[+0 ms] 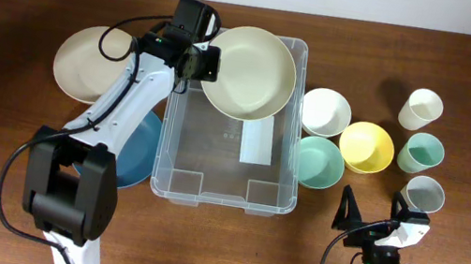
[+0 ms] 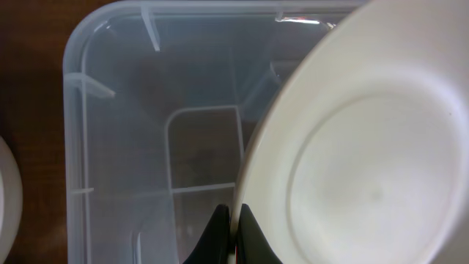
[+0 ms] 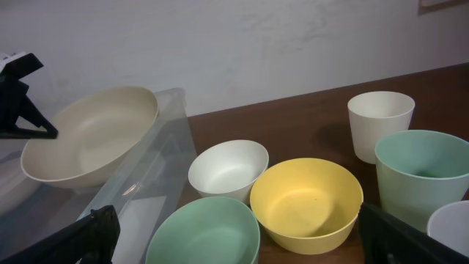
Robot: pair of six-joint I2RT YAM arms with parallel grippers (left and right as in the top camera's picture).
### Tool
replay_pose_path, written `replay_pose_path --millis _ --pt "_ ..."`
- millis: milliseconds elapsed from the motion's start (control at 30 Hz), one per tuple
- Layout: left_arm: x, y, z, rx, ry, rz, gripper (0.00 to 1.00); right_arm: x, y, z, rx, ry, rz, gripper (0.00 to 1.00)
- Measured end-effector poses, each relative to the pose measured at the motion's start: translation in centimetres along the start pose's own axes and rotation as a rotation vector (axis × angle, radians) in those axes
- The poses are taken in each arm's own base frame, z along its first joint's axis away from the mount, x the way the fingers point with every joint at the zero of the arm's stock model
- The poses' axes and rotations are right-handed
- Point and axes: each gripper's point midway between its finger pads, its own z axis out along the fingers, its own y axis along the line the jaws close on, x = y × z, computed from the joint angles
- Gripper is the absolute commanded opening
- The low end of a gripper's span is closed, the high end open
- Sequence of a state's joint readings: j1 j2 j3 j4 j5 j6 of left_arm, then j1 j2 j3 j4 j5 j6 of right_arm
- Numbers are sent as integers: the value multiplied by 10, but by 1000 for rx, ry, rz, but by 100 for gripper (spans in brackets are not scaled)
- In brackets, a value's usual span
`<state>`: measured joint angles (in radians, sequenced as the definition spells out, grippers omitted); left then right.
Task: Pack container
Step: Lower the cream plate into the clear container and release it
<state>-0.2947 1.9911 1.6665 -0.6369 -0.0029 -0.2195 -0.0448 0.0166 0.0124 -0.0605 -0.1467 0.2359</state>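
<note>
Container [image 1: 199, 150] sits abt mid-surface, long axis running far to near, its far short end close to the far edge. It is clear plastic w/ a white label [image 1: 259, 141] on the base.

Left fingers [image 2: 233, 224] are closed tight on the rim of a cream plate [image 1: 251, 73], one finger on each face of the plate's left edge. The plate hangs tilted over the container's far right corner, overlapping the far rim and the right wall. From the right wrist view it looks lifted off the rim, but can't say for sure whether the underside touches.

Left of the container, twd the far left of the surface, a second cream plate [image 1: 90, 63] lies flat. A blue plate [image 1: 140, 145] lies just beside the container's left wall, partly hidden under the left arm.

Right of the container are three bowls, all open side up. The white bowl [image 1: 325, 111] and green bowl [image 1: 319, 160] are just beside the right wall, w/ the green one nearer the near edge. The yellow bowl [image 1: 366, 146] is just beside both, on the side away from the container. Further twd the right edge, three upright cups stand in a far-to-near row: cream cup [image 1: 421, 109], green cup [image 1: 422, 154], pale grey cup [image 1: 423, 194].

Right fingers [image 1: 370, 222] are spread wide, holding nothing. They are twd the near edge, near the pale grey cup and apart from the container.
</note>
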Motion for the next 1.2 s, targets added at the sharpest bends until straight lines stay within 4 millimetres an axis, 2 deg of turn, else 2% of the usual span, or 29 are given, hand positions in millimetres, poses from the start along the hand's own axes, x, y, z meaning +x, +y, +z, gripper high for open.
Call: replay_pose_path --millis 300,533,567,633,700,1067,1200 --pt "6 -14 17 -39 -5 43 2 0 0 0 0 0 0 99" --pt "7 -16 18 -56 -9 52 2 0 0 0 0 0 0 99" --pt "7 -16 19 -56 -9 52 6 0 0 0 0 0 0 99" --pt "7 -16 19 -57 -8 55 20 0 0 0 0 0 0 99" --pt "8 -15 20 -64 -5 55 28 0 0 0 0 0 0 99" --pt "14 -12 24 -77 19 61 28 0 0 0 0 0 0 99" --pt "9 -13 17 -78 22 61 22 0 0 0 0 0 0 99"
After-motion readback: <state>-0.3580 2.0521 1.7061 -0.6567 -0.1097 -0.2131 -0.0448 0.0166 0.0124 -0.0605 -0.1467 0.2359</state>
